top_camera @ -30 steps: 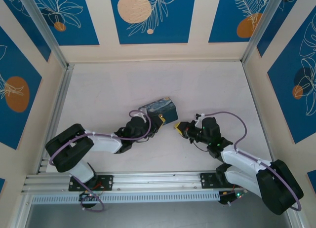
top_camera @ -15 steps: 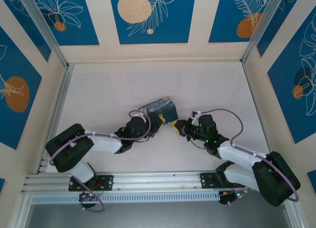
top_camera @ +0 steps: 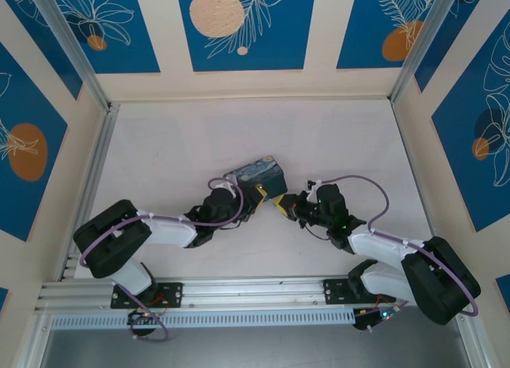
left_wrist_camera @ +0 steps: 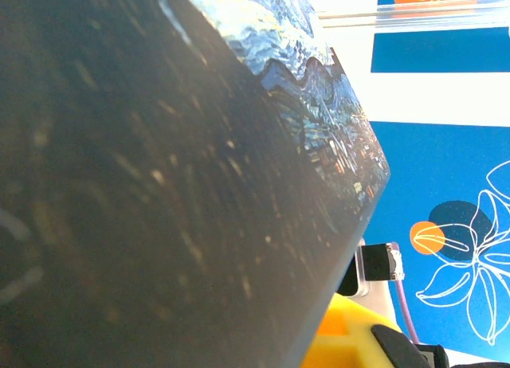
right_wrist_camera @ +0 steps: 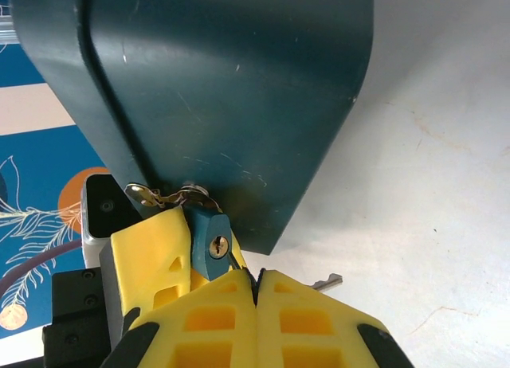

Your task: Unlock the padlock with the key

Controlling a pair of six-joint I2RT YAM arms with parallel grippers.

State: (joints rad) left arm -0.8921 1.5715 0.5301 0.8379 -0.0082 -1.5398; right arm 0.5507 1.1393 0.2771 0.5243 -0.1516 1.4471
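Note:
The padlock (right_wrist_camera: 205,229), bluish with a brass keyhole, hangs from the metal hasp of the dark box (right_wrist_camera: 223,89). A yellow finger (right_wrist_camera: 151,256) of my left gripper (top_camera: 262,194) presses against its side, and that gripper is shut on the padlock. My right gripper (right_wrist_camera: 256,287) is shut on the key (right_wrist_camera: 328,282). The key's thin blade pokes out to the right of the gripper's yellow fingers, its tip pointing away from the lock. From above, both grippers meet at the near right corner of the box (top_camera: 256,174), and the right gripper (top_camera: 280,205) faces the left one.
The box's dark side (left_wrist_camera: 159,185) is close against the left wrist camera, its painted lid (left_wrist_camera: 319,89) along the top. Aluminium rails (top_camera: 88,185) and patterned walls bound the white table (top_camera: 199,137).
My right gripper has moved left, with the key in it, up to the padlock at the box's corner. The left arm and the box have stayed put.

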